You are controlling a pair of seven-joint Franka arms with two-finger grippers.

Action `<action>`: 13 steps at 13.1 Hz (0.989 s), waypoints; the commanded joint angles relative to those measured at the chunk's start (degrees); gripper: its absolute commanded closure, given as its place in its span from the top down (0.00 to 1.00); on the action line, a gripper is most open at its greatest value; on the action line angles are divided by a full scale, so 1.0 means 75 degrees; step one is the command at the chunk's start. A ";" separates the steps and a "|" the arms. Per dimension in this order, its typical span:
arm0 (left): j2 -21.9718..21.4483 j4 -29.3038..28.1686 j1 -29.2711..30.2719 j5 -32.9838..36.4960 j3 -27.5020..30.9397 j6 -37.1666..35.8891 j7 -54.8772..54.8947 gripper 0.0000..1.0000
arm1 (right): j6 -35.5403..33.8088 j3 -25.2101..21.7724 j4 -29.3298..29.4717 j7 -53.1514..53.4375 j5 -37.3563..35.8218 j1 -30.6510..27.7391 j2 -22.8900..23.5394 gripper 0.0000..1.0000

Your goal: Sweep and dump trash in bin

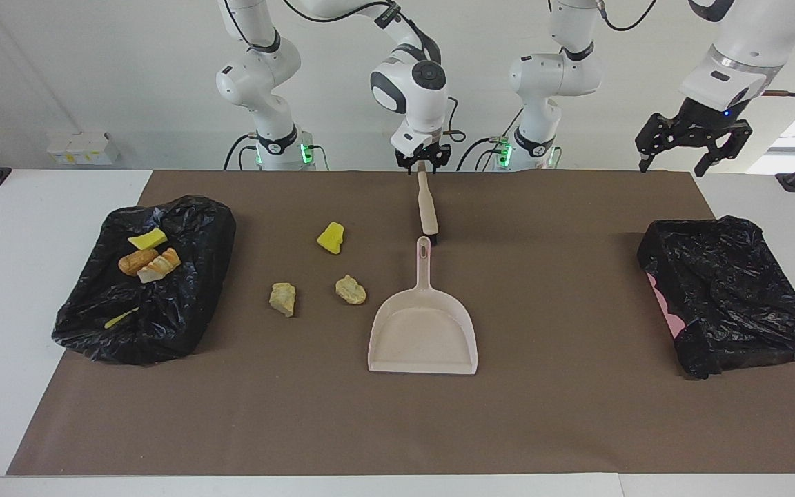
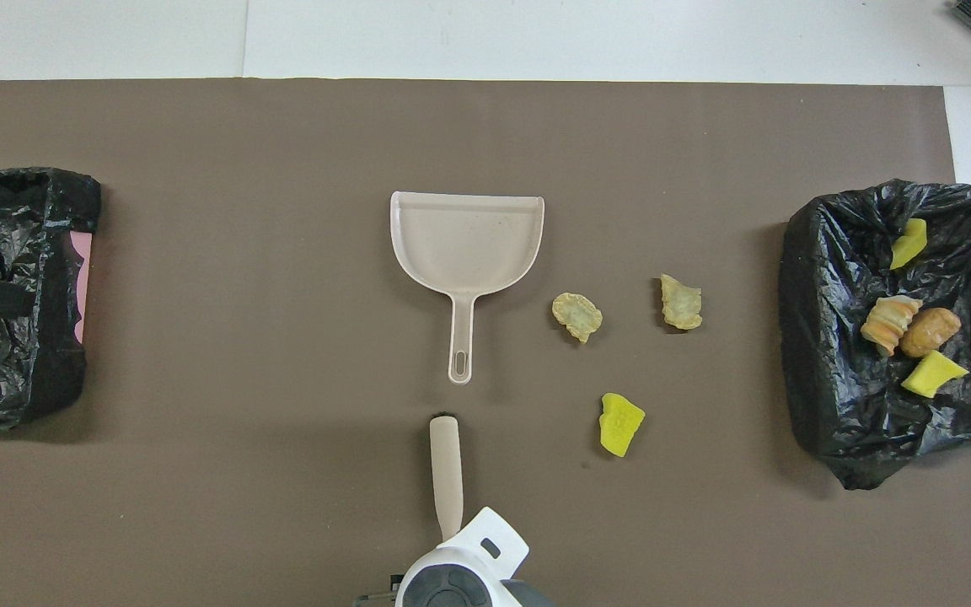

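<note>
Three pieces of trash lie loose on the brown mat: a yellow sponge bit and two pale beige chunks. More yellow and bread-like pieces sit in the black-lined bin at the right arm's end. A beige-handled brush lies flat, bristles toward the dustpan. My right gripper is down at the handle's end nearest the robots. My left gripper hangs open in the air above the left arm's end of the table.
A second black-lined bin with a pink edge showing stands at the left arm's end. The dustpan's handle points at the brush, a short gap between them. The brown mat covers most of the white table.
</note>
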 commanded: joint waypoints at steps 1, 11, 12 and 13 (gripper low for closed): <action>0.0035 0.0085 -0.0254 -0.0105 -0.0043 -0.0195 -0.0039 1.00 | 0.0164 -0.0014 -0.0118 -0.0129 0.0271 0.0057 -0.0015 0.39; 0.0338 -0.1556 -0.2996 -0.0211 -0.0078 0.2428 -0.2040 1.00 | -0.0934 -0.0084 0.0362 -0.0081 0.0213 -0.0866 -0.0445 0.00; 0.0583 -0.1557 -0.3126 -0.0211 -0.0078 0.2662 -0.2275 1.00 | -0.1297 -0.0084 0.0362 -0.0082 0.0155 -0.1089 -0.0634 0.00; 0.0910 -0.1557 -0.3324 -0.0211 -0.0078 0.2989 -0.2486 1.00 | -0.1672 -0.0084 0.0350 -0.0094 0.0131 -0.1277 -0.0810 0.00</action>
